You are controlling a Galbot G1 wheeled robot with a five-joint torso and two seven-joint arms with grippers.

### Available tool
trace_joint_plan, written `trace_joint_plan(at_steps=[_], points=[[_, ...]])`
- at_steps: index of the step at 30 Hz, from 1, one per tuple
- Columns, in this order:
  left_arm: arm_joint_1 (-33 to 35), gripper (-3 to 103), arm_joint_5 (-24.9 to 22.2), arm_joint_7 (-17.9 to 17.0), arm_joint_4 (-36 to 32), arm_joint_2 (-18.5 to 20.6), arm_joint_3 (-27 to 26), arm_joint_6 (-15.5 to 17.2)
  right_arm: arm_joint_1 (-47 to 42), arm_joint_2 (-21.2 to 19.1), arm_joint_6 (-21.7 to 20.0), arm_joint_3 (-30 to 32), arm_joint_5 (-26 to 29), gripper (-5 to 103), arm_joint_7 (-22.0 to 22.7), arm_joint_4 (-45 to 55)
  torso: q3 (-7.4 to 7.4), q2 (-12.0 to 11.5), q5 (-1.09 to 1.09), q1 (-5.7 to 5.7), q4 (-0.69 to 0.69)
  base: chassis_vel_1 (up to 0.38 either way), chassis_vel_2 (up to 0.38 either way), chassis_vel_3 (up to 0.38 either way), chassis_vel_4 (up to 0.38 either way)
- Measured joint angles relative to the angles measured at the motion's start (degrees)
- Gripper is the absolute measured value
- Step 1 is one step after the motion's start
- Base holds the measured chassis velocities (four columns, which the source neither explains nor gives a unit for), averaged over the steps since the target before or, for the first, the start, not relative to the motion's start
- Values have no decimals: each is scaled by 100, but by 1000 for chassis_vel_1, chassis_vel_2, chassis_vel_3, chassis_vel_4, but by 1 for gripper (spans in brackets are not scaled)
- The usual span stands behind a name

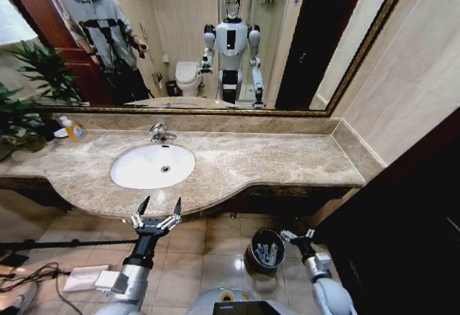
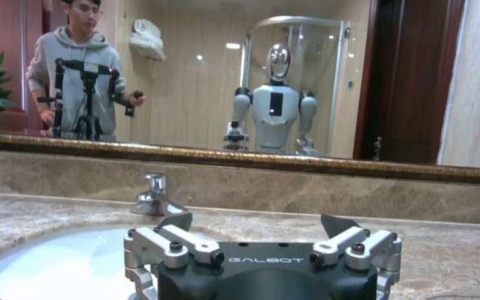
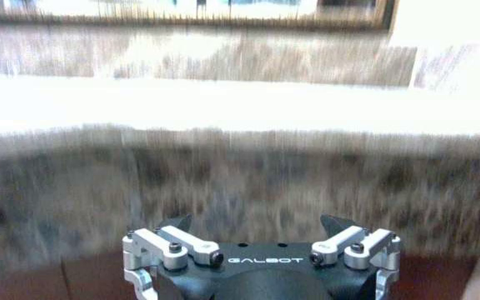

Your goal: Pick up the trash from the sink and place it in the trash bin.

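1. The sink (image 1: 152, 165) is a white oval basin set in the marble surface (image 1: 273, 158), with a chrome faucet (image 1: 159, 133) at its back edge; the bowl looks bare apart from the drain.
2. The left gripper (image 1: 159, 207) hangs at the front edge of the surface, just in front of the sink, its fingers (image 1: 143, 206) spread apart with nothing between them.
3. In the left wrist view, the left gripper (image 2: 257, 220) points across the surface toward the faucet (image 2: 153, 196) and the mirror (image 2: 249, 75), with the sink (image 2: 57, 265) just ahead of the fingers (image 2: 175, 220).
4. The trash bin (image 1: 264, 251) stands on the tiled floor (image 1: 208, 257) below the surface, between the two arms.
5. The trash (image 1: 267, 252) lies inside the bin: a few small white pieces with blue ends.
6. The right gripper (image 1: 297, 235) is low, just beside the bin's rim, next to the trash rather than around it.
7. In the right wrist view the right gripper (image 3: 257, 220) has its fingers (image 3: 341, 223) apart and empty, facing the blurred front edge of the surface (image 3: 240, 106).
8. An orange-yellow soap bottle (image 1: 73, 129) stands on the surface, well apart from the sink.
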Motion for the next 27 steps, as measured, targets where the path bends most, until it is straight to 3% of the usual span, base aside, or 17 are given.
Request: trace_joint_plan(at_steps=[4, 16, 27], points=[[0, 100, 0, 0, 0, 0, 0, 0, -266, 115, 60, 29, 13, 100, 16, 719, 0, 0, -2, 0, 0, 0, 0, 0, 0], [0, 100, 0, 0, 0, 0, 0, 0, -392, 283, -341, 3, 70, 100, 184, 2306, 0, 0, -1, 0, 0, 0, 0, 0, 0], [0, 100, 0, 0, 0, 0, 0, 0, -543, 270, -413, -224, -113, 100, 194, 2825, 0, 0, -1, 0, 0, 0, 0, 0, 0]])
